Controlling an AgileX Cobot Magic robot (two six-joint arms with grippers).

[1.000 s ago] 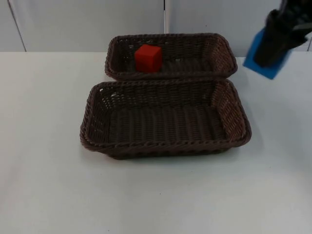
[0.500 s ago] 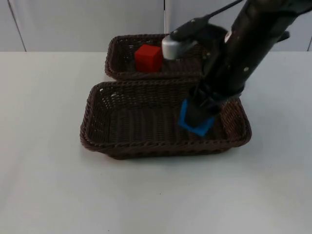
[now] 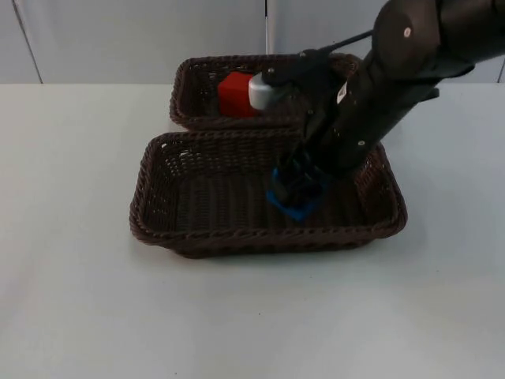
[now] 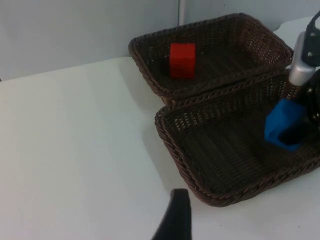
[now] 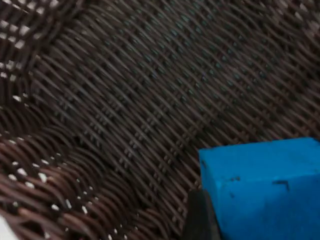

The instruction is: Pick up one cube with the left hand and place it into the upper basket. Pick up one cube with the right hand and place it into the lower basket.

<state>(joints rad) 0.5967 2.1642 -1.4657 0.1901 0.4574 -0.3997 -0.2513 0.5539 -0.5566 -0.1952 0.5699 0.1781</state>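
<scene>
A red cube [image 3: 234,93] rests in the upper basket [image 3: 183,101], toward its left end. My right gripper [image 3: 297,188] reaches down into the lower basket [image 3: 154,225], shut on a blue cube [image 3: 292,204] held low over the woven floor, right of the middle. In the right wrist view the blue cube [image 5: 265,187] sits against a black finger [image 5: 201,220], just above the lower basket's weave [image 5: 125,100]. The left wrist view takes in the red cube [image 4: 182,60], the blue cube [image 4: 283,129] and both baskets from the left. My left gripper [image 4: 175,222] waits off to the left over bare table.
The two dark wicker baskets stand one behind the other at the table's middle. The right arm [image 3: 394,87] crosses over the upper basket's right half. White table [image 3: 71,300] lies open to the left, right and front; the grey partition wall [image 3: 118,39] stands behind.
The right arm swung from the upper right corner down into the lower basket with the blue cube, then carried it slightly further left and lower. The red cube has not moved.
</scene>
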